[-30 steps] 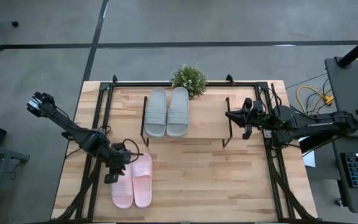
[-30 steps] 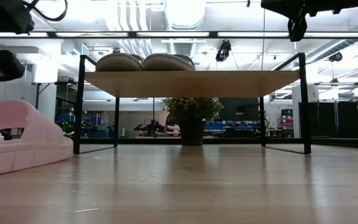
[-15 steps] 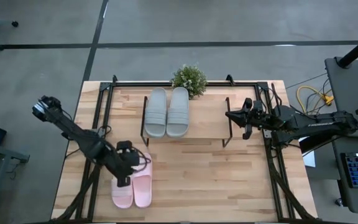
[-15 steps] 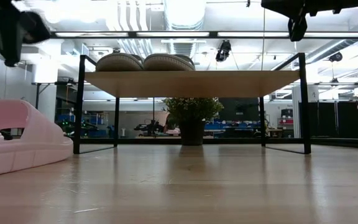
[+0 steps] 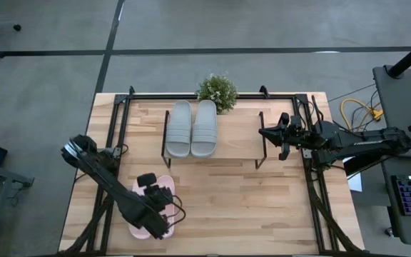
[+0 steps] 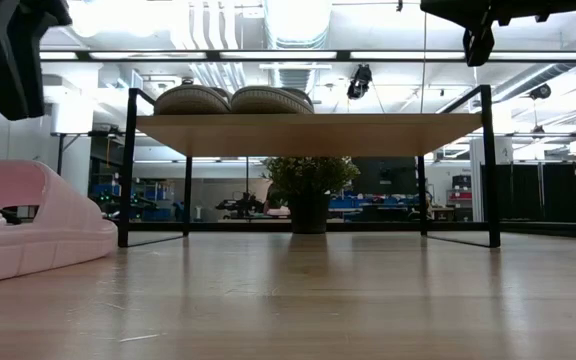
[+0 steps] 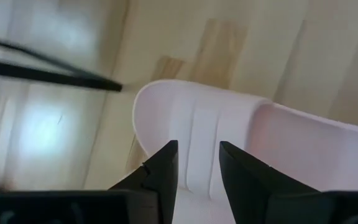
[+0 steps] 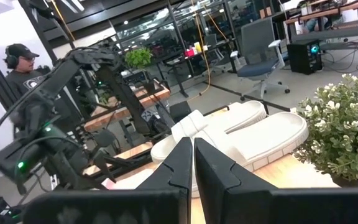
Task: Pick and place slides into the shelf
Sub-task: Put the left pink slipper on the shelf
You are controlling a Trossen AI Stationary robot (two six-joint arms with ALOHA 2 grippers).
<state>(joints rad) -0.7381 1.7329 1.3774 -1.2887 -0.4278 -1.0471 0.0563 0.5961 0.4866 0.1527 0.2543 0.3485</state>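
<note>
Dark fingers of the left gripper [image 7: 194, 171] stand partly apart above the pale pink slide [image 7: 229, 137], clamped on nothing; bare pink strap shows through the gap between them. In the high view this gripper [image 5: 150, 187] sits over the pink pair [image 5: 164, 214] at the near-left part of the table [image 5: 262, 207], and the arm covers most of both slides, so their outlines are only partly traceable. The low view cuts the arm to a dark block at the upper left corner and shows one pink slide [image 6: 28, 225] side-on, resting on the tabletop, its far end cropped by the picture's edge.

The right gripper [image 5: 284, 145] waits with its fingers [image 8: 182, 165] pressed together, empty, just beside the shelf's right end. The shelf [image 5: 234, 146] stands at the back middle of the table; the grey-green pair [image 5: 192, 128] lies side by side on its left half. The low view shows only their rounded soles [image 6: 233, 100] above the plank.

A potted plant [image 5: 217, 91] stands behind the shelf. Only the right wrist view shows a person [image 8: 20, 65] in the room beyond, wearing a cap and headphones.
</note>
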